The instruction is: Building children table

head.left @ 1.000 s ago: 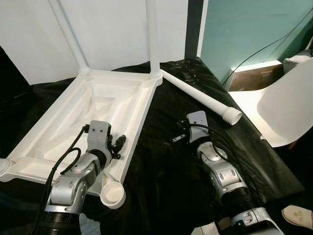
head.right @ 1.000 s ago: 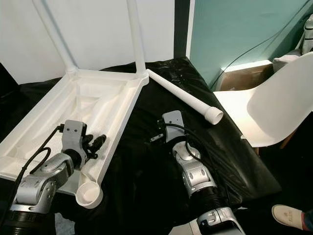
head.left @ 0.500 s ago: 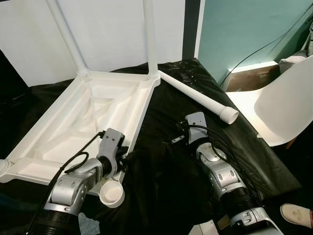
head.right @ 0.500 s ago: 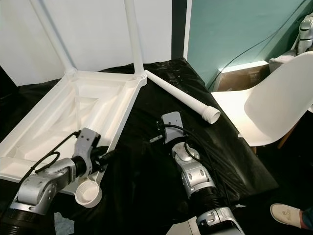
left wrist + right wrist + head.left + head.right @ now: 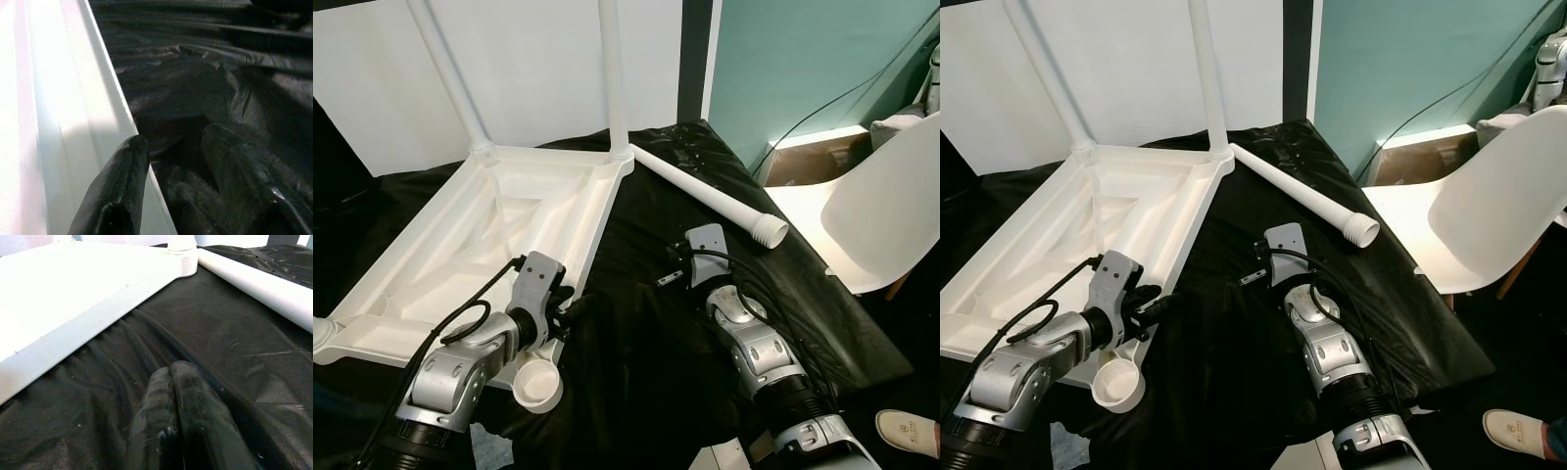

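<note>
- Left wrist view: left gripper [image 5: 171, 161] open, empty, one finger over the rim of the upturned white plastic table [image 5: 499, 225].
- Right gripper [image 5: 171, 382] closed, empty, on the black cloth [image 5: 646, 323] near the loose white table leg [image 5: 705, 191].

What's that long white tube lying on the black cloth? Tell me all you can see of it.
The loose leg is a long, smooth white tube that looks like plastic, with a ribbed, open round end pointing toward the chair. It lies flat and slanted on the black cloth, its far end close to the upturned tabletop's corner. Neither gripper touches it.
</note>
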